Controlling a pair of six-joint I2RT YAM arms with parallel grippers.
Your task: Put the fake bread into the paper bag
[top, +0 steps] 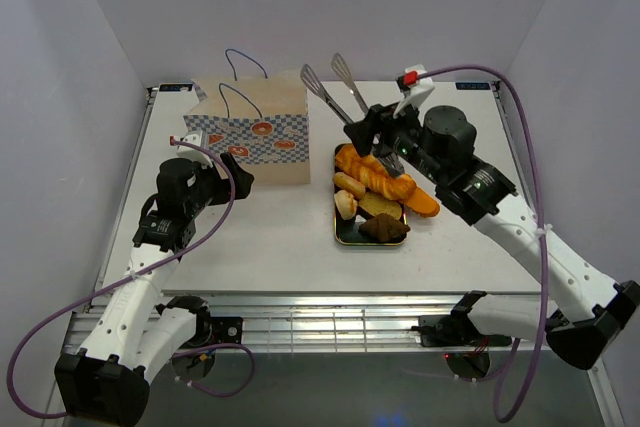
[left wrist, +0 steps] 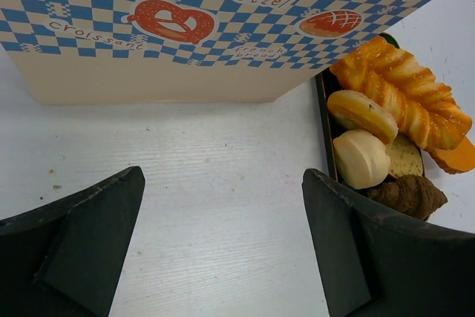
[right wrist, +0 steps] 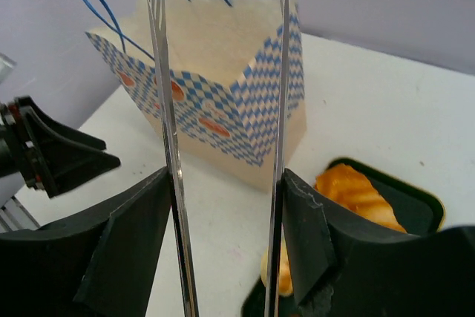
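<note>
Black and matte, the wedge-shaped fingers of my left claw stand wide apart above the white table, gripping nothing. The tabletop is grainy and lightly flecked. It lies open from the ribbed metal rails at its near edge, past my fingertips, to the foot of the paper bag.

The bag is stiff tan kraft and stands upright. Its blue-and-white checkered band carries orange-red pictures and the words "Pretzel", "Croissant" and "French Bread". Thin blue cord handles arch above its rim.

Just right of the bag, past a narrow strip of table, lies the dark green tray, rectangular with rounded corners and a raised lip. All the fake bread is piled in it, glossy:
- a golden twisted loaf
- a ringed round roll
- a pale smooth roll
- a flat speckled disc
- a ridged dark brown croissant
- an orange piece reaching over the tray's right lip

Over the tray's far end, my right claw is clamped on the metal tongs. Each thin bright arm lies against the inside of one finger, and the slotted spatula tips point up and away. Plain pale walls close the table in on three sides.
</note>
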